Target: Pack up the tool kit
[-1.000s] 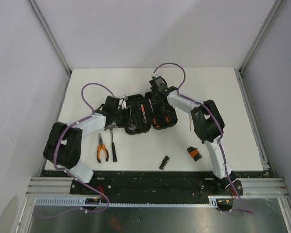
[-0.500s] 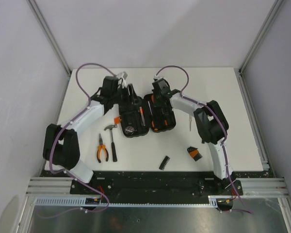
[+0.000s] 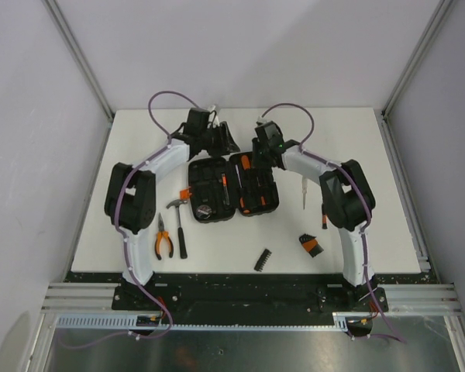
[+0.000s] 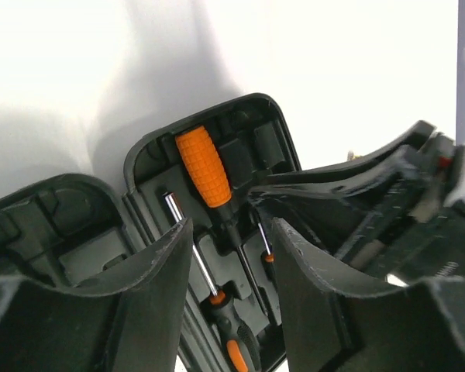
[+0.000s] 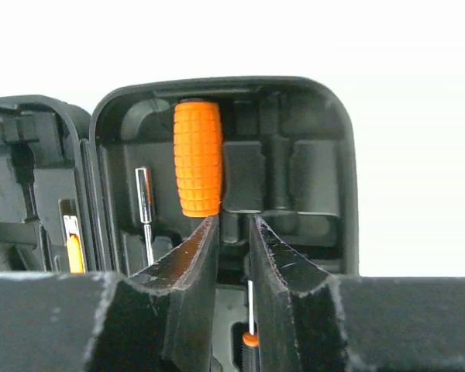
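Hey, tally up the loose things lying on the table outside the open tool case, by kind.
Pliers: 1
Hammer: 1
Black bit strip: 1
Small black-and-orange piece: 1
Slim pale tool: 1
Total: 5

Top external camera overlooks the white table (image 3: 356, 147) from its near side; both wrist cameras closely face the black hinged plastic case (image 3: 194, 174) (image 4: 139, 159) (image 5: 341, 139), sharing its orange-handled screwdriver (image 4: 204, 167) (image 5: 198, 159).

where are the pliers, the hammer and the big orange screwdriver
pliers (image 3: 163, 235), top view, at the pivot above the orange handles
hammer (image 3: 181, 232), top view, on the black handle
screwdriver (image 5: 198, 159), right wrist view, on the orange grip
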`<move>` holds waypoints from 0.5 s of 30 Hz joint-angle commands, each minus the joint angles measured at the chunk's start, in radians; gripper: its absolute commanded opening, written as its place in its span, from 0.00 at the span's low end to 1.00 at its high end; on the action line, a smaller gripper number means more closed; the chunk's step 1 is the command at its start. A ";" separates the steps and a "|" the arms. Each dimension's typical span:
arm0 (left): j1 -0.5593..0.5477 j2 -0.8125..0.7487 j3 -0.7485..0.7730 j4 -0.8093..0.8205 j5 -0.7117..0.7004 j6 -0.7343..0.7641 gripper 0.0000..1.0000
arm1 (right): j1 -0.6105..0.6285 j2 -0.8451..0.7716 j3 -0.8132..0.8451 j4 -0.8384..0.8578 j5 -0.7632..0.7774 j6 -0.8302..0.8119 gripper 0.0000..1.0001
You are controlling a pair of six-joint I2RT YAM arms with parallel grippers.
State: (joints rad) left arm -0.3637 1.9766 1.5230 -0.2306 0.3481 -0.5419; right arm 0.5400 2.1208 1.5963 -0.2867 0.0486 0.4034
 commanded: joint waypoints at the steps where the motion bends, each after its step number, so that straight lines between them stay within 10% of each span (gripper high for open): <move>1: -0.026 0.032 0.095 0.016 0.033 0.003 0.49 | -0.022 -0.139 -0.004 -0.009 0.005 -0.003 0.26; 15: -0.091 0.172 0.163 0.015 0.044 0.022 0.35 | 0.079 -0.245 -0.178 -0.085 -0.007 -0.041 0.10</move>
State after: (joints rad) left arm -0.4461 2.1185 1.6413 -0.2264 0.3744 -0.5388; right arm 0.6060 1.9038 1.4399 -0.3355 0.0422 0.3637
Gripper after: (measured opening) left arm 0.370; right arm 0.108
